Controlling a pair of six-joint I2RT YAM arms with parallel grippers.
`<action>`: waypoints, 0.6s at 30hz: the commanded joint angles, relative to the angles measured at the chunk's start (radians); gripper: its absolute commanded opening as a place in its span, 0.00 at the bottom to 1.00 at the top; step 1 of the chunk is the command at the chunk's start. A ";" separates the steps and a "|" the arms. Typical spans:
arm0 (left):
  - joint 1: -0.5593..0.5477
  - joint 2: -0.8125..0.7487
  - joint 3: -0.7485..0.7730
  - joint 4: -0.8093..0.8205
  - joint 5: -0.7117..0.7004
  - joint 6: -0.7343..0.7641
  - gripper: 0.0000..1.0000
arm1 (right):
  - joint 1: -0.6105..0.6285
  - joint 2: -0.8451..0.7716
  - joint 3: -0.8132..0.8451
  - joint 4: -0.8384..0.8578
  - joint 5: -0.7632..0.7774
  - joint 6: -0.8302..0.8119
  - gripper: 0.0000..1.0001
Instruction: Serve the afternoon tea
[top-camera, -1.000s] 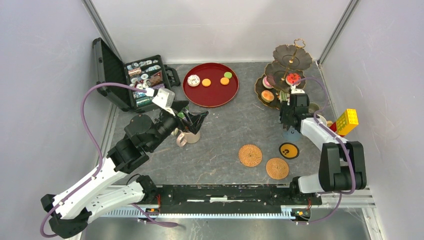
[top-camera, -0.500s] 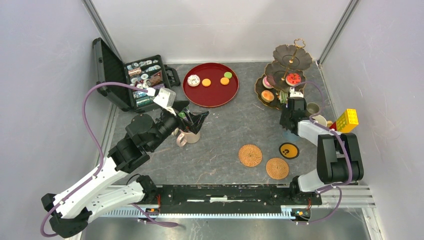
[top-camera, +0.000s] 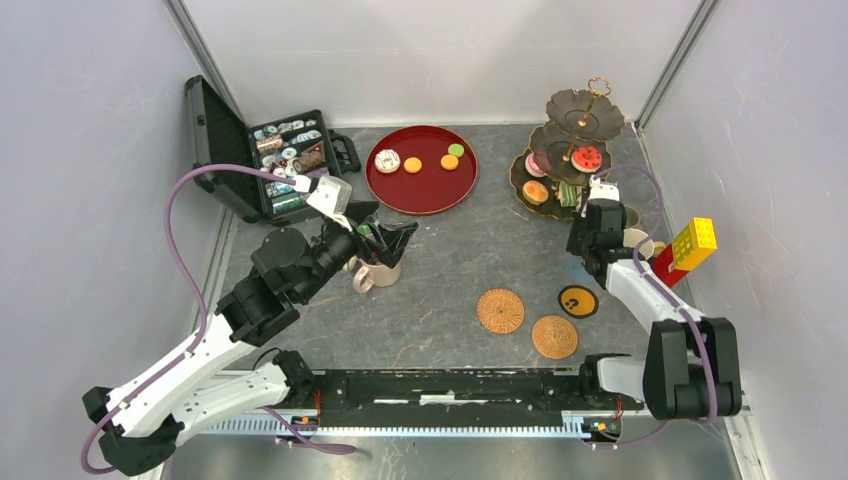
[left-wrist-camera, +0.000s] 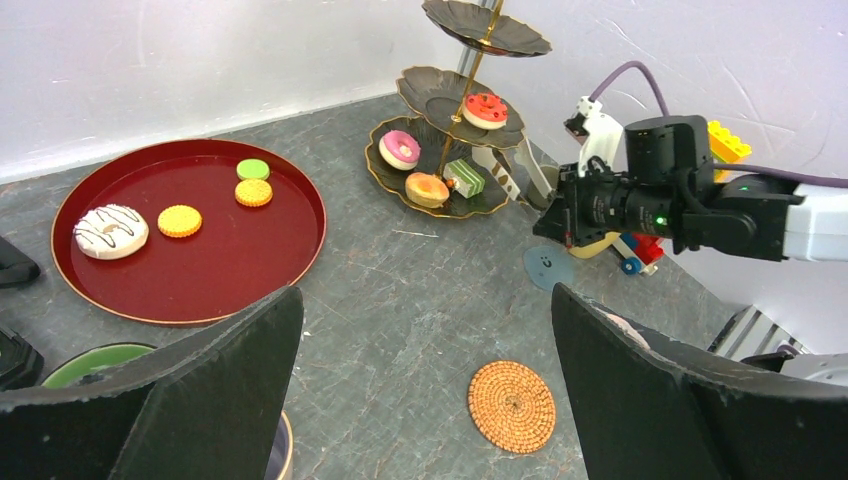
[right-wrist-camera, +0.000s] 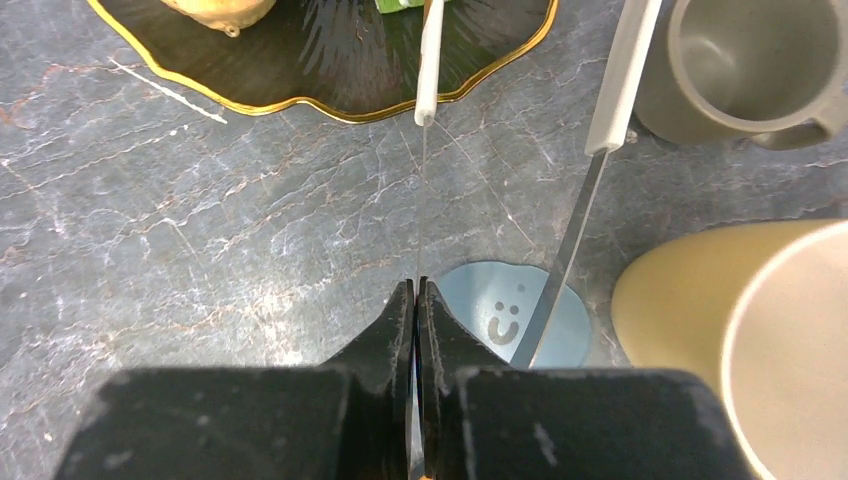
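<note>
R end effector: jaws together, pinching thin blade of tongs. Just beside: 3-tier stand, far right of counter, 4 cakes on stand. Near: grey mug, yellow mug. L end effector: jaws apart, above green-lined mug. Red tray: 4 tray cakes.

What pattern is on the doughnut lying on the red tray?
White icing with dark zigzag stripes on the doughnut, clearest in the left wrist view.
</note>
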 joint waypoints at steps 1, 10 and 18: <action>-0.003 -0.007 0.030 0.032 0.016 0.027 1.00 | 0.003 -0.100 -0.012 -0.084 -0.025 -0.002 0.02; -0.002 -0.007 0.030 0.034 0.023 0.021 1.00 | 0.104 -0.301 -0.076 -0.212 -0.064 0.059 0.00; -0.002 -0.004 0.032 0.032 0.026 0.020 1.00 | 0.288 -0.397 -0.180 -0.140 -0.148 0.143 0.00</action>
